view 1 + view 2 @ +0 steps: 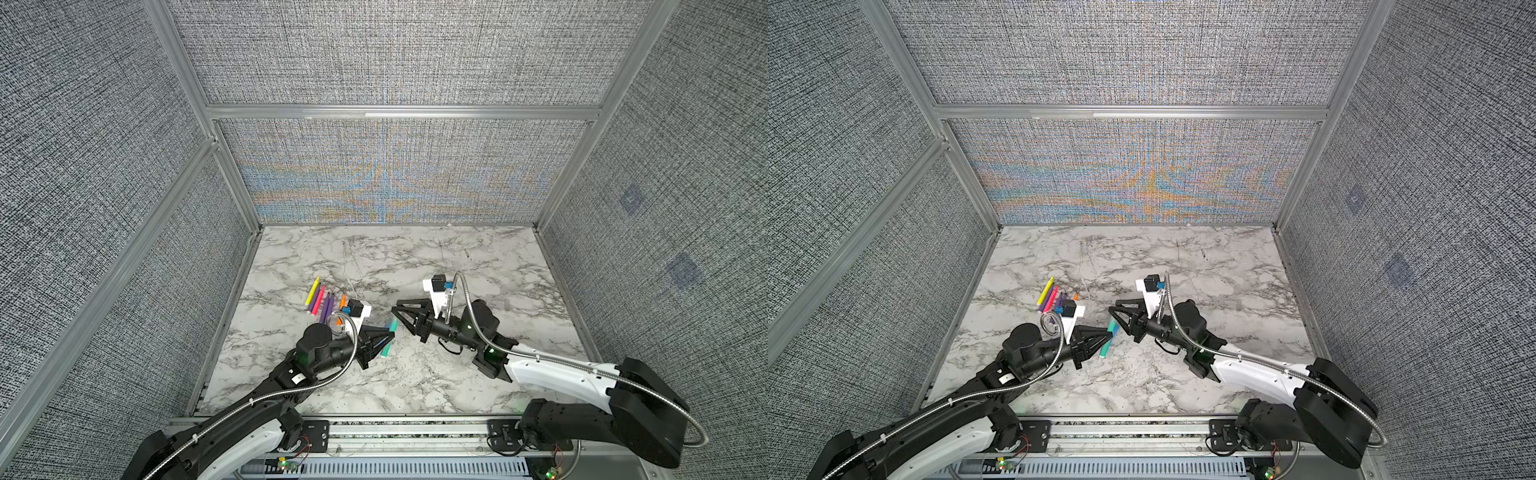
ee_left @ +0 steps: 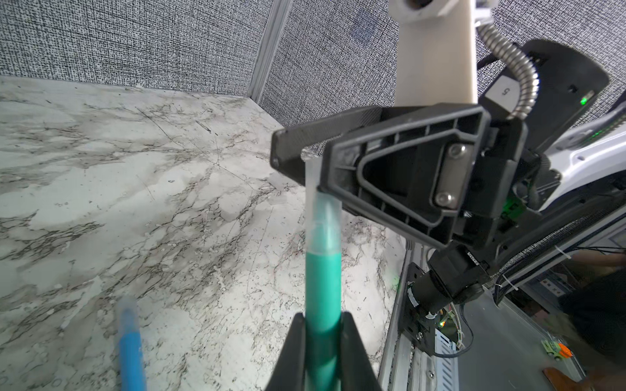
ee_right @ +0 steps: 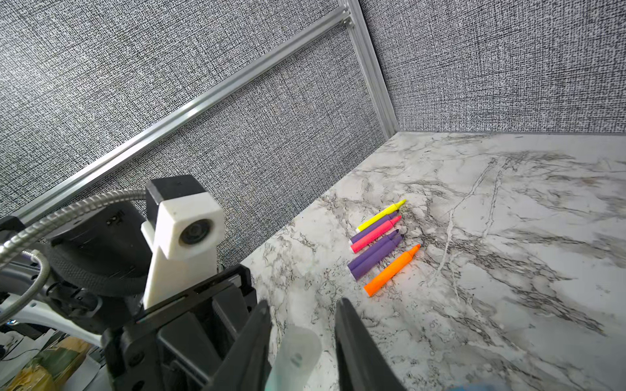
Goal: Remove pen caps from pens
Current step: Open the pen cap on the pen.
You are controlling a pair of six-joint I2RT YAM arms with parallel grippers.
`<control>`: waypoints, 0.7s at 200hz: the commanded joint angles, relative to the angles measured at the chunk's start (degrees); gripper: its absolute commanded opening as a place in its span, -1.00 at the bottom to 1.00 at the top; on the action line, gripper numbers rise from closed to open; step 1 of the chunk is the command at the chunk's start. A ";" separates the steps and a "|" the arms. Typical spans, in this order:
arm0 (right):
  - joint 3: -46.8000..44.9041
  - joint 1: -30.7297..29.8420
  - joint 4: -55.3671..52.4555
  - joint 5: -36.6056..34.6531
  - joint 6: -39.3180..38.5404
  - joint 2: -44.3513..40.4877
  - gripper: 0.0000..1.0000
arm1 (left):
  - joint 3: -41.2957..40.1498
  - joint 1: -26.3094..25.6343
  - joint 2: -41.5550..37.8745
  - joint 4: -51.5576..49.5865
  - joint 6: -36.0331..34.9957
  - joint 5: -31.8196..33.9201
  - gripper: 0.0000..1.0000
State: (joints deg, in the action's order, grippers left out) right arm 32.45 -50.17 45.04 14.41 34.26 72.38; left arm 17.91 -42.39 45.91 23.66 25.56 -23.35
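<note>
The left gripper (image 2: 321, 325) pinches the teal pen (image 2: 323, 284) by the barrel, its clear pen cap (image 2: 321, 210) lying between the jaws of the right gripper (image 3: 302, 304); whether those clamp it or stand just clear, I cannot tell.

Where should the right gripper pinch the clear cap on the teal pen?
Pinch the clear cap at its narrow free end, coming from the side, across the barrel: the left gripper clamps the teal pen behind, so that end juts out free.
</note>
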 commanded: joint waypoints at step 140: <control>5.94 -1.57 -1.86 0.70 -1.47 4.13 -1.00 | -1.56 -0.17 -1.91 4.81 -2.24 0.77 -0.50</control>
State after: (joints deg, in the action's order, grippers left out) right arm 36.58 -51.64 44.60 15.88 34.59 76.38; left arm 16.47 -42.52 44.03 24.08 24.99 -21.52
